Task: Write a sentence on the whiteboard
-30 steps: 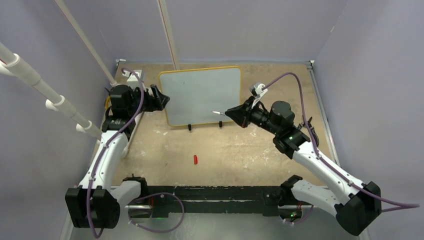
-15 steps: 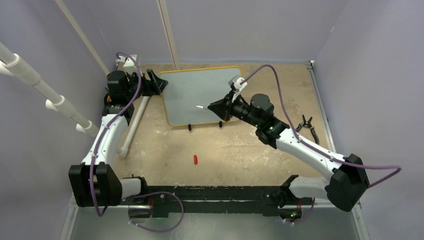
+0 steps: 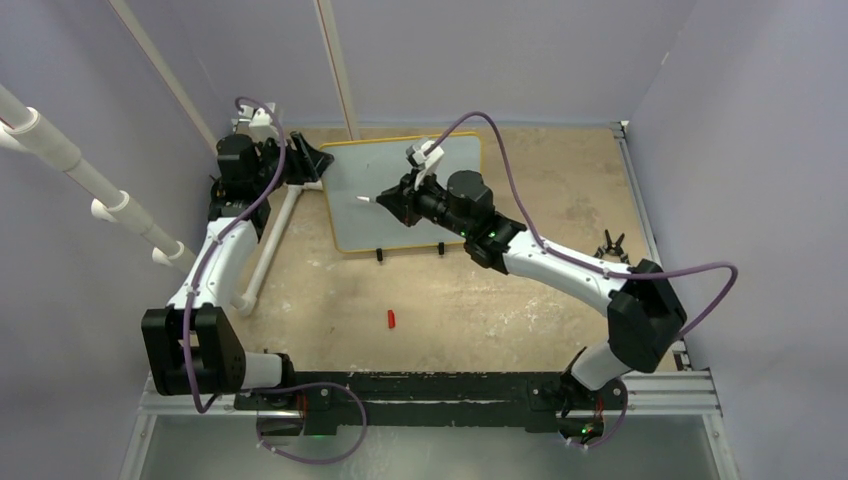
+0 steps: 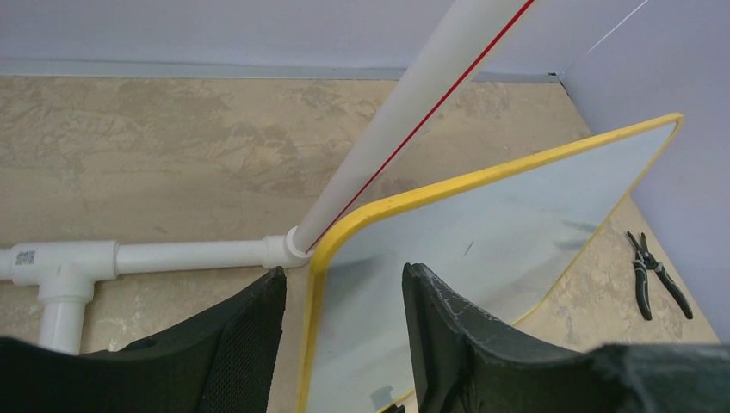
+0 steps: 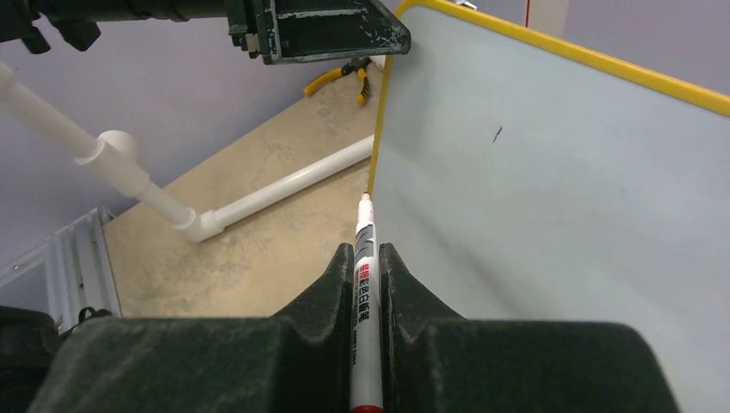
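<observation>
The whiteboard (image 3: 375, 225) stands at the far middle of the table (image 3: 470, 300) on black feet, tilted back; the left gripper (image 4: 344, 288) straddles its upper left corner, jaws apart, not clamping the frame; the right gripper (image 3: 392, 200) clenches a marker (image 5: 365, 284), red tip at the board's left edge; contact unclear.

Pale lavender walls (image 3: 500, 50) box in the scuffed tan tabletop (image 3: 480, 300) on three sides. A white PVC pipe (image 3: 264, 255) lies by the tabletop's left edge, a slanted pipe (image 3: 70, 160) rises above that side, and a black rail (image 3: 420, 385) runs along its near edge. Flat, even light.
</observation>
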Motion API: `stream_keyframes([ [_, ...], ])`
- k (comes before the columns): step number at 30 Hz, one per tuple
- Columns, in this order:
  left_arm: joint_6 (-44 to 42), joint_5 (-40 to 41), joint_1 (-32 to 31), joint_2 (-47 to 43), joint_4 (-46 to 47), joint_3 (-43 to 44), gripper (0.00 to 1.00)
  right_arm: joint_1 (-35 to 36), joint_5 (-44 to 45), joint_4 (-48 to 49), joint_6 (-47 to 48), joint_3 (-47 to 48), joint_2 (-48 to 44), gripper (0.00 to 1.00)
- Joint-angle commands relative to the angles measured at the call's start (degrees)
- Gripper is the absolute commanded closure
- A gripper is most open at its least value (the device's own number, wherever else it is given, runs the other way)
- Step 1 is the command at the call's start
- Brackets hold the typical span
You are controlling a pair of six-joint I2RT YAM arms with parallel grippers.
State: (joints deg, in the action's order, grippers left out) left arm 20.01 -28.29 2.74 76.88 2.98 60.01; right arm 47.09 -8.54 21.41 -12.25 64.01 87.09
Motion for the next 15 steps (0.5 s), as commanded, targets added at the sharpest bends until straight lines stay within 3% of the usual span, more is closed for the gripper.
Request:
stream_keyframes([
  [1, 0.71, -3.17, 0.9, 0.56, 5.27, -0.67, 0.51, 1.12, 3.98, 2.72, 1.73, 5.61, 2.88, 1.0],
  [15, 1.36, -4.33, 1.5, 0.82, 5.84, -2.04, 0.61, 3.07, 8.24, 0.92, 3.79, 16.06, 13.91, 1.0],
])
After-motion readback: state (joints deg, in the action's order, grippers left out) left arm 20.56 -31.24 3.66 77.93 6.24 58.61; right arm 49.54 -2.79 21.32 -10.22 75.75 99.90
